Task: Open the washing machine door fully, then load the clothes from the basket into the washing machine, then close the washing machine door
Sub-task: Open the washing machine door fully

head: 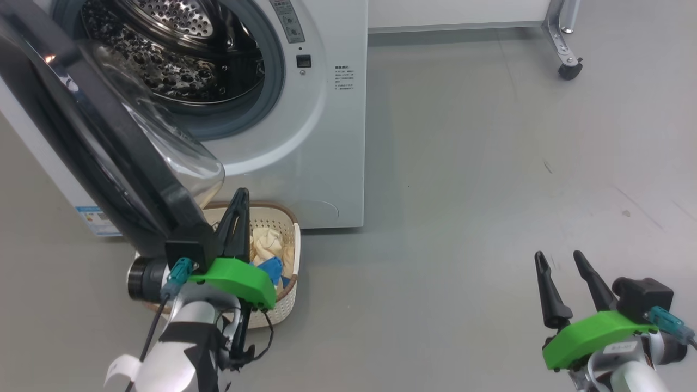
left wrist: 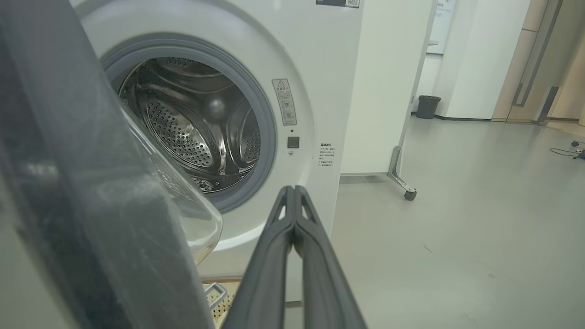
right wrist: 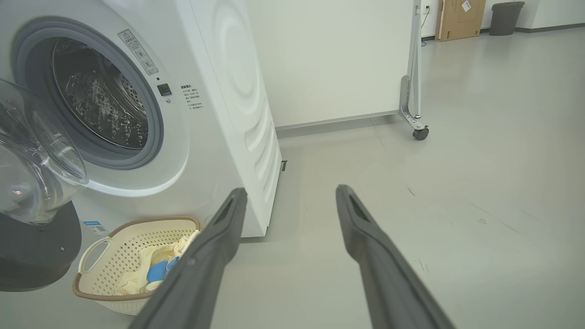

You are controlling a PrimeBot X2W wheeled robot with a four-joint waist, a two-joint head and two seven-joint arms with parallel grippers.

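The white washing machine (head: 326,136) stands at the upper left, its steel drum (head: 179,49) showing. The washing machine door (head: 120,141) is swung out toward me, black rim and glass bowl (head: 179,158) facing the opening. My left gripper (head: 242,191) is shut on nothing, its fingers close beside the door's lower free edge and above the basket (head: 288,305). The cream basket sits on the floor against the washer's front, with the clothes (head: 267,242), pale yellow with blue, inside. In the left wrist view the shut left gripper (left wrist: 292,188) points at the washer's front, the door (left wrist: 68,183) to its left. My right gripper (head: 561,261) is open over bare floor; in the right wrist view the right gripper (right wrist: 291,192) points ahead over the floor, the basket (right wrist: 123,237) and clothes (right wrist: 151,260) at the lower left.
A white panel on a metal leg with a castor (head: 570,68) stands behind and to the right of the washer. A dark bin (left wrist: 428,106) is far back by the wall. Grey floor (head: 490,190) spreads wide to the right of the machine.
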